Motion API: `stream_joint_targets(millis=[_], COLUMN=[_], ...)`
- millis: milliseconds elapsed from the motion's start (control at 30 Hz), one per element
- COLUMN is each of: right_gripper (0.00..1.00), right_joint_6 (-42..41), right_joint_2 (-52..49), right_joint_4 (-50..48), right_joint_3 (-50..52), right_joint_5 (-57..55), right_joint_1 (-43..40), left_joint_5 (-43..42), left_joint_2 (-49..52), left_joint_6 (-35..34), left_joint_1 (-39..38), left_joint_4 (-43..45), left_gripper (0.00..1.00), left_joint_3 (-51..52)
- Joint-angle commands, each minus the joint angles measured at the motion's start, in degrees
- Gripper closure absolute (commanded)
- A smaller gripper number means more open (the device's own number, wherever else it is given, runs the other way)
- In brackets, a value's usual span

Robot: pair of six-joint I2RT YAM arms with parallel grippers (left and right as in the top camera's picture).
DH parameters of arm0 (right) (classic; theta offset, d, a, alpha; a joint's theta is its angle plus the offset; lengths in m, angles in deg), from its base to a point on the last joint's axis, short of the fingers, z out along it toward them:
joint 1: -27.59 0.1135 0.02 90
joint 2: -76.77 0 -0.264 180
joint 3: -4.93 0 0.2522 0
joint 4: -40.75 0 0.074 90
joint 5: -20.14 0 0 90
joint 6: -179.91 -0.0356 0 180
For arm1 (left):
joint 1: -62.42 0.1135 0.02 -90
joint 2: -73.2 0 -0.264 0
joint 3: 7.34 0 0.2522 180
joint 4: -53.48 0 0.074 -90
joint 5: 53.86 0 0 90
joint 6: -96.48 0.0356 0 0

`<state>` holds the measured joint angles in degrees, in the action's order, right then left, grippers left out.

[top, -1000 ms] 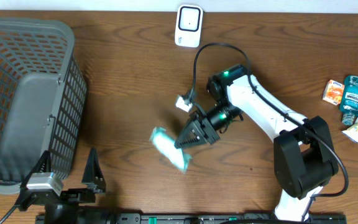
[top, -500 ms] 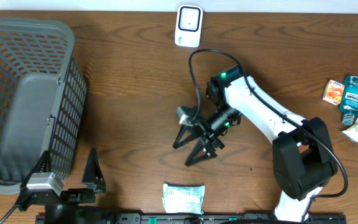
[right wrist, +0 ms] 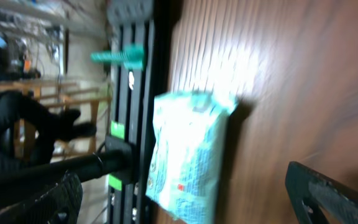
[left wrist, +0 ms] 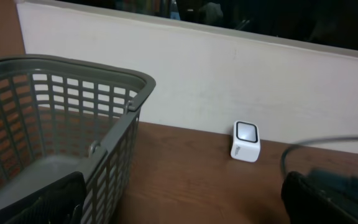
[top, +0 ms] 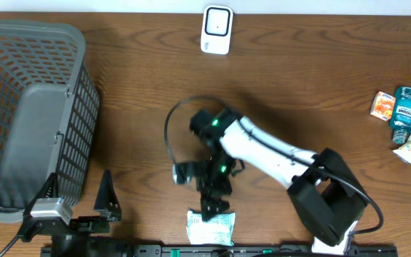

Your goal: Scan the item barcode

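Packet: the pale teal packet point(top: 210, 227) lies flat at the table's point(top: 141, 86) near edge, just beside the black rail point(top: 277, 250) and well apart from the scanner.
Right gripper: the right gripper point(top: 216, 205) hangs just above the packet with its fingers spread wide and empty, apparently poised for a pickup.
Left gripper: the left gripper point(top: 77, 200) sits at the near-left corner by the basket point(top: 20, 43), jaws fully apart and holding nothing, seemingly out of the way.
Scanner: the white scanner point(top: 217, 30) stands at the far edge with its window tilted upward, so the barcode likely has to be carried across and turned to it.
Waiting goods: a bottle and sachets point(top: 405, 114) cluster at the right edge, seemingly queued.
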<state>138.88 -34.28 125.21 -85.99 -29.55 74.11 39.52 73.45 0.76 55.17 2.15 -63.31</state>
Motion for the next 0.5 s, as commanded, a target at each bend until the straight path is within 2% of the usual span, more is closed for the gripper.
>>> stream_joint_targets(millis=[0,200,400,467], right_gripper=[0.01,0.01,0.01,0.08], right_joint_6=[-7.8,-13.8,-16.3,-17.7], right_joint_2=[1.0,0.9,0.5,0.1], right_joint_4=[-1.2,-7.5,-11.6,-12.7], right_joint_3=[4.6,10.8,15.4,16.5], right_joint_5=[-6.7,-6.6,-5.6,-4.8], right_joint_1=[2.3,2.8,3.4,4.1], left_joint_5=[0.3,0.3,0.3,0.3], left_joint_2=[-0.1,-0.1,-0.1,-0.1], left_joint_6=[0.9,0.9,0.9,0.9], left_joint_1=[-0.2,-0.2,-0.2,-0.2], left_joint_4=[0.0,0.0,0.0,0.0], left_gripper=[0.02,0.02,0.02,0.02], left_joint_3=[0.0,0.0,0.0,0.0])
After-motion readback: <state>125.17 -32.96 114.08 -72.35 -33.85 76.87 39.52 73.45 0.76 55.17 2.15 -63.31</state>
